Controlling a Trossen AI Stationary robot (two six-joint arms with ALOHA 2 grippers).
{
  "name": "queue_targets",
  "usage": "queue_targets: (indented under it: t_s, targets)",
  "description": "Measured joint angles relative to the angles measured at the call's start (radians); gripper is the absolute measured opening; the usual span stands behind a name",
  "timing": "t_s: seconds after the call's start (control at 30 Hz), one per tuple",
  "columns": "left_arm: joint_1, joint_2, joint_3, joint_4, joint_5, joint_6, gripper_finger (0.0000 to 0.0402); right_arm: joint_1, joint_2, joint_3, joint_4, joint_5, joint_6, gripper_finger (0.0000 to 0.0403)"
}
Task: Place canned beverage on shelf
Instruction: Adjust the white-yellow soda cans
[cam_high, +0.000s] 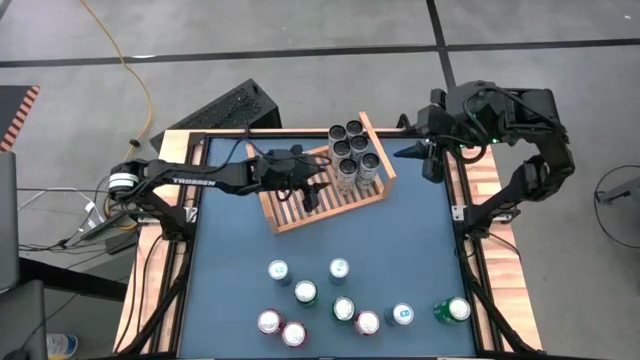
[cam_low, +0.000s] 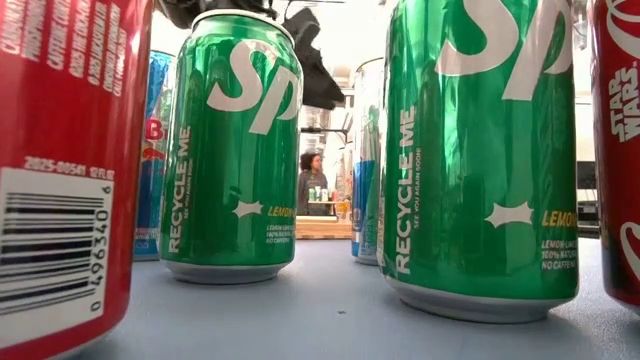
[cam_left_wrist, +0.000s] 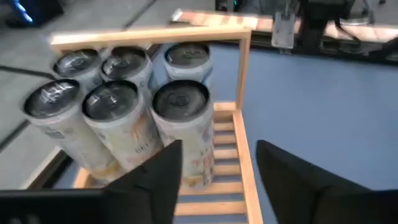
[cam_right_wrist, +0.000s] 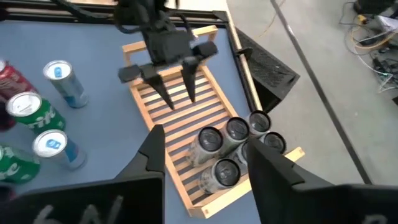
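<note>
High view: the left tool hangs empty with fingers apart over the shelf beside six placed cans; the right tool, apart and empty, waits at the counter's far right edge, so I judge the next move is the left tool going right along the shelf to the placed cans.

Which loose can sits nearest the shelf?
The blue-topped can, farthest up the group on the mat; every other loose can stands farther from the wooden shelf.

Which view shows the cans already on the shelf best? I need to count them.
The left wrist view: six cans on the shelf fill the frame, tops clearly separate. The high view shows the same cluster smaller; the right wrist view partly hides it behind a finger; the low view barely shows it.
</note>
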Motion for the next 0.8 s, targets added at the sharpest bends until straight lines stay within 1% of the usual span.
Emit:
queue_targets:
  t_s: [0.17, 0.27, 0.33, 0.37, 0.47, 0.53, 0.6, 0.67, 0.73, 0.8]
  targets:
    - [0.000, 0.094, 0.044, -0.028, 0.024, -0.001, 0.0095, 0.018, 0.009, 0.000, -0.005, 0.000, 0.000, 0.0116]
    - [0.000, 0.140, 0.075, -0.012, 0.025, -0.001, 0.0047, 0.026, 0.011, 0.000, -0.009, -0.001, -0.001, 0.0109]
    - [0.001, 0.169, 0.095, -0.015, 0.024, -0.001, 0.0017, 0.032, 0.011, 0.000, -0.010, 0.000, -0.001, 0.0107]
    - [0.001, 0.182, 0.100, -0.008, 0.024, -0.001, 0.0009, 0.032, 0.011, 0.000, -0.013, 0.000, -0.002, 0.0106]
    - [0.001, 0.217, 0.125, -0.022, 0.025, -0.012, 0.0005, 0.031, 0.011, 0.000, -0.019, 0.000, -0.004, 0.0106]
    - [0.001, 0.219, 0.123, -0.041, 0.024, -0.014, 0.0002, 0.031, 0.011, 0.000, -0.021, -0.001, -0.003, 0.0106]
    - [0.001, 0.237, 0.126, -0.015, 0.021, -0.019, 0.0001, 0.031, 0.011, 0.000, -0.021, -0.001, -0.004, 0.0106]
    - [0.002, 0.244, 0.121, -0.039, 0.020, -0.020, 0.0000, 0.032, 0.011, 0.000, -0.021, -0.002, -0.007, 0.0106]
    - [0.004, 0.264, 0.125, -0.001, 0.020, -0.022, 0.0000, 0.033, 0.011, 0.000, -0.021, -0.002, -0.008, 0.0106]
    - [0.004, 0.265, 0.122, -0.021, 0.023, -0.034, 0.0000, 0.034, 0.011, 0.000, -0.022, -0.003, -0.008, 0.0106]
